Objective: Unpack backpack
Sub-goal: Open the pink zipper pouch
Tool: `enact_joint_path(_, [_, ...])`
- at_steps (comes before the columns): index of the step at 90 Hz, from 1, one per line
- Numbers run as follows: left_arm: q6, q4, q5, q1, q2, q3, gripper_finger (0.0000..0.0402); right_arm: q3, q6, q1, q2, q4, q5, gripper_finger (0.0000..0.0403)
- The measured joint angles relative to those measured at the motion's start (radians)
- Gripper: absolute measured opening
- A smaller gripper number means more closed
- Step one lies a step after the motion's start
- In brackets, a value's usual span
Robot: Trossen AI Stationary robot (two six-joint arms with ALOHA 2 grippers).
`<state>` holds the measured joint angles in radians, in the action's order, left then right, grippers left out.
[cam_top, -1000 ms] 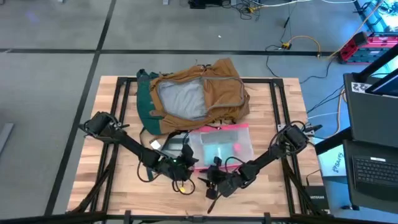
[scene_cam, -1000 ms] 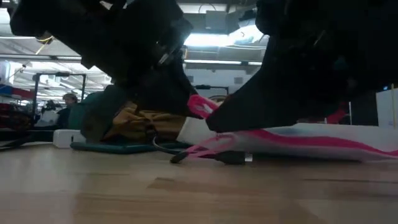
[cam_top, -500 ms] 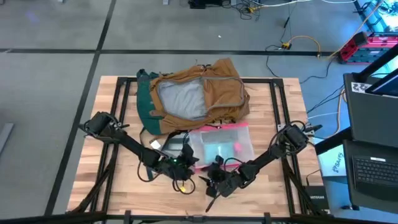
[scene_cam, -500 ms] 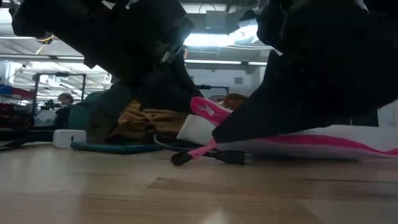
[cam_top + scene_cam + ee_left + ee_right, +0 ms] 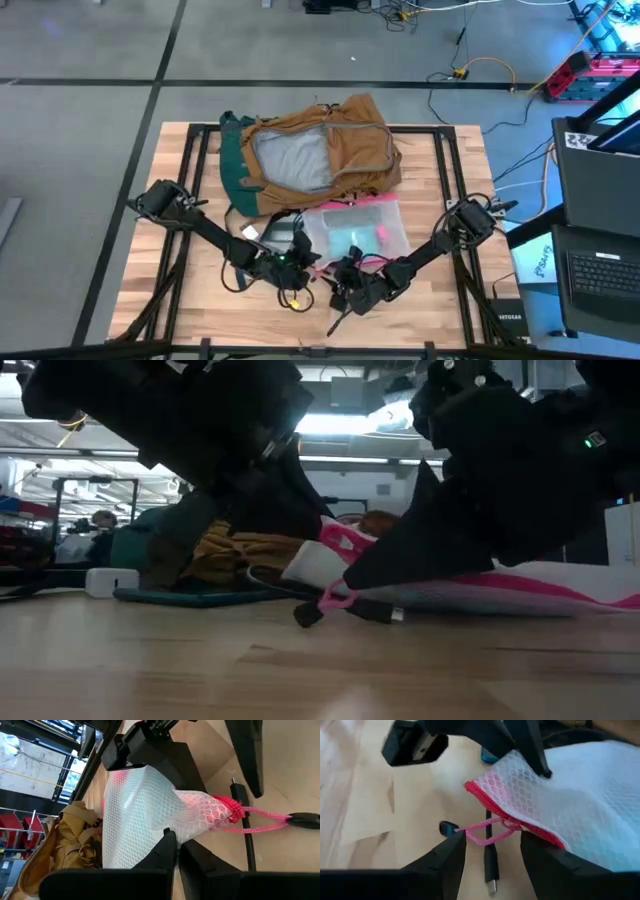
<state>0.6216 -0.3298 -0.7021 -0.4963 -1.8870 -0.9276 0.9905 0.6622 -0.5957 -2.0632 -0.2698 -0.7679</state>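
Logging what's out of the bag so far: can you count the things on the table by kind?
Backpacks: 1, the backpack
Mesh pouches: 1, the pouch, pinched by the left gripper
Cables: 1, the black cable, near the right gripper
Chargers: 1, the white charger
Phones or tablets: 1, the teal-edged one
Total: 5

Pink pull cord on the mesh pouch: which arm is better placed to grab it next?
Right. The right gripper is open with the pink pull cord lying between its fingers. The left gripper is shut on the mesh pouch corner, holding it.
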Motion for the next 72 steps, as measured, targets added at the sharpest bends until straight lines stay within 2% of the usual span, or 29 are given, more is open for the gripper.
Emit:
enact_joint_path(53, [-0.001, -0.004, -0.004, 0.000, 0.000, 0.000, 0.0000, -0.003, 0.014, 0.014, 0.000, -0.021, -0.027, 0.0168])
enact_joint_path(62, [-0.001, -0.004, -0.003, 0.000, 0.000, 0.000, 0.0000, -0.003, 0.010, 0.015, 0.000, -0.020, -0.027, 0.0140])
enact_joint_path(72, [-0.004, -0.005, 0.001, -0.001, 0.000, 0.000, 0.0000, -0.004, -0.013, 0.015, -0.001, -0.018, -0.027, 0.0089])
